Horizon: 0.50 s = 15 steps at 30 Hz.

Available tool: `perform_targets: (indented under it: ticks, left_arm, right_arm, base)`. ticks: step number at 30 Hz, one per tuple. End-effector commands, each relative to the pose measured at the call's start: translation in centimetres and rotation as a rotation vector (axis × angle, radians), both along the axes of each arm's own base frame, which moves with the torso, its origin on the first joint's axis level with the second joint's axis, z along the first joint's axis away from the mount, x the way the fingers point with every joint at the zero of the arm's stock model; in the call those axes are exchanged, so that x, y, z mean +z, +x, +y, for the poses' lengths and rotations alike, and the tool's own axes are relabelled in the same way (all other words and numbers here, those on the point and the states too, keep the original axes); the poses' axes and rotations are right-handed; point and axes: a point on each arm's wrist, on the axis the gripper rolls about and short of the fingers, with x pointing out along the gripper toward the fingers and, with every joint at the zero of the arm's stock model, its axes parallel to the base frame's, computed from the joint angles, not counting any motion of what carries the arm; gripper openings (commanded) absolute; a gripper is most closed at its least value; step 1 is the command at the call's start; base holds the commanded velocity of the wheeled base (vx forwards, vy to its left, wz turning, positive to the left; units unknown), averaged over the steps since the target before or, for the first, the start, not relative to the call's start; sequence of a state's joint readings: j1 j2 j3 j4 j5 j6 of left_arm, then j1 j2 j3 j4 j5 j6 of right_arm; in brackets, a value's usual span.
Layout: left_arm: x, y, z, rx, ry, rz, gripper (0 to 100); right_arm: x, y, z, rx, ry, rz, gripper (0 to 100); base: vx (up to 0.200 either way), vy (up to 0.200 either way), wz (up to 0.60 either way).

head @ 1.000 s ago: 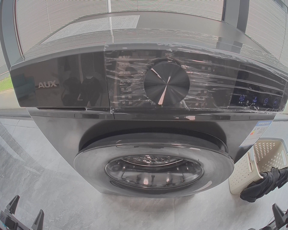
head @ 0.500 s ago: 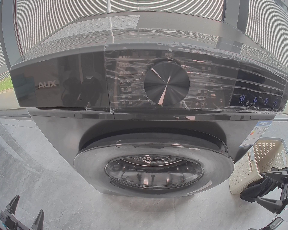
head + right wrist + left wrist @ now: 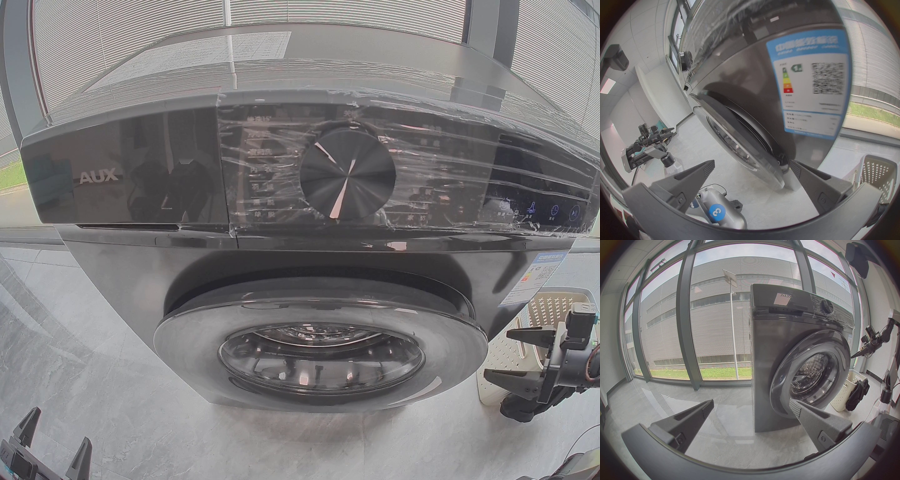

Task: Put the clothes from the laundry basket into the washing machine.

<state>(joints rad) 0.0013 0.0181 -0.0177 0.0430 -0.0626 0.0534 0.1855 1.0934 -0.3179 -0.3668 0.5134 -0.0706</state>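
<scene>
The right claw (image 3: 500,355) is held up beside the washing machine (image 3: 125,275), in front of the laundry basket (image 3: 549,307); its two fingers point sideways at the round door (image 3: 187,340); they are spread wide with nothing between them. The left claw (image 3: 57,431) is held up at about the height of the door, well away on the other side; it is wide open too, and empty. The door is shut. The black clothes (image 3: 517,407) hang over the basket's edge; the cream basket with little holes stands on the floor just beside the machine.
</scene>
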Motion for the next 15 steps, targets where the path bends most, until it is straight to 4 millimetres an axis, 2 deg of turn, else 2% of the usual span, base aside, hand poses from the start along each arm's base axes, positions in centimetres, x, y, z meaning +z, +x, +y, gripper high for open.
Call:
perform_targets:
  ticks: [1, 5, 15]
  left_arm:
    - [-0.5, 0.0, 0.0, -0.002, 0.000, 0.000, 100]
    - [-0.5, 0.0, 0.0, -0.002, 0.000, 0.000, 100]
    - [-0.5, 0.0, 0.0, 0.000, 0.002, -0.001, 100]
  right_arm:
    - [-1.4, 2.2, 1.6, 0.040, -0.032, 0.074, 100]
    - [-1.6, 2.9, 1.9, 0.037, -0.032, 0.064, 100]
    - [-1.8, 3.2, 2.6, 0.073, -0.032, 0.065, 100]
  base:
    - [0.000, 0.000, 0.00]
    - [0.000, 0.000, 0.00]
    - [0.000, 0.000, 0.00]
